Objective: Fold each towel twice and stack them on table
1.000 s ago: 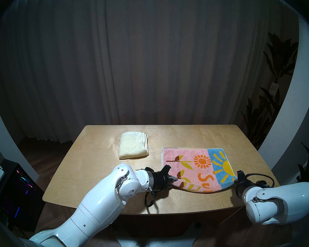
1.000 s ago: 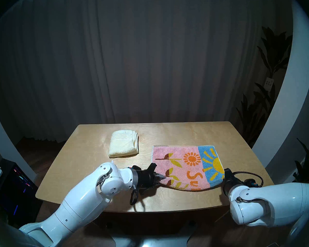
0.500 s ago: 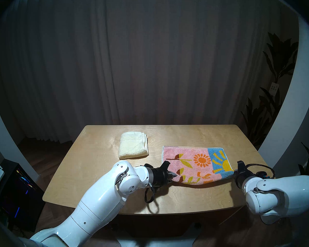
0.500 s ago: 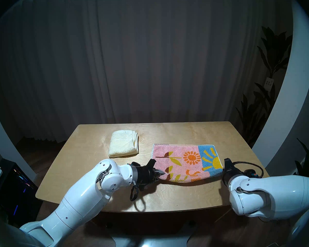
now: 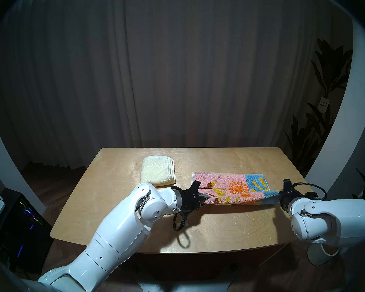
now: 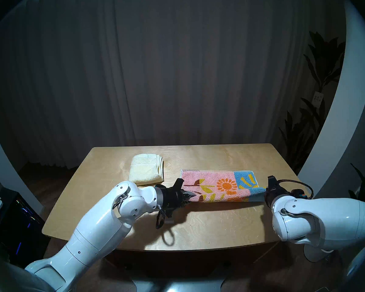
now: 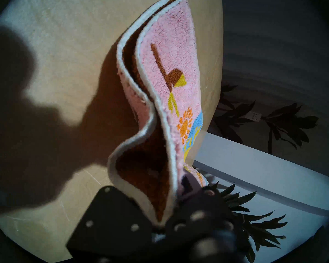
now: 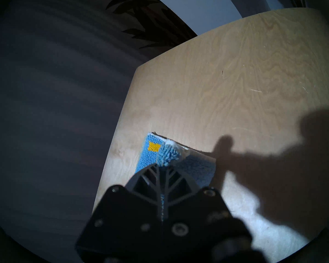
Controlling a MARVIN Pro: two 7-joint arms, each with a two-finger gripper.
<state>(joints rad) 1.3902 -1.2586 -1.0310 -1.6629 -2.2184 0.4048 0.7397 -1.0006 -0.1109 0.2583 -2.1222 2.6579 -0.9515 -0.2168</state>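
Since a sec ago I've carried the near edge up and fwd, so the fold now covers the lettering. My left gripper [image 5: 207,197] and right gripper [image 5: 279,195] are each clamped on a near corner of the patterned towel [image 5: 230,183] — pink/blue terry, far half flat on the table [image 5: 219,226]. Risk: uneven travel skews the fold. Cream towel [image 5: 157,174] sits folded, far left.

The patterned towel [image 5: 230,187] is looped terry cloth, shaggy and matt, with a smooth whitish hem running up from between the left gripper's [image 7: 176,198] matt black plastic fingers [image 7: 110,217]. Blue pile tufts out beyond the right gripper's [image 8: 162,166] ribbed black fingertips. The cream towel [image 5: 157,174] is dotted terry. Beneath the fingers, the table [image 5: 219,232] is pale plywood, grained, faintly scratched, satin. The arm shells [image 5: 118,228] are glossy white plastic.
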